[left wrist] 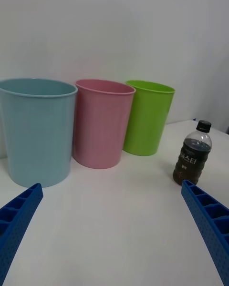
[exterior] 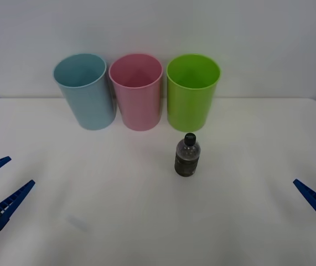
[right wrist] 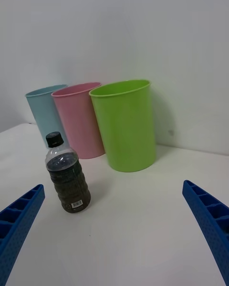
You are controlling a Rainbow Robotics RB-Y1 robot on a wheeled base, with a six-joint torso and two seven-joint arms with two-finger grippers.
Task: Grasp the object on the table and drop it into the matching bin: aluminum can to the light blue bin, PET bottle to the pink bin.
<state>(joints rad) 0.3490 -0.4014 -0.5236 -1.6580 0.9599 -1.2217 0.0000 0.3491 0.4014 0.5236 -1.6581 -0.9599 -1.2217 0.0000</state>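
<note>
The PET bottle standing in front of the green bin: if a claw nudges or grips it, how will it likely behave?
The PET bottle stands upright, tall and narrow, so a high nudge would probably tip it. Its dark liquid fills it nearly full, likely adding steadying weight. Its ribbed body should give some grip.

PET bottle (left wrist: 192, 154): dark label carries white Korean lettering, legible in the left wrist view as roughly "…스터"; smaller print beneath too small to read. Right wrist view: barcode patch low on the label, digits unreadable.
</note>
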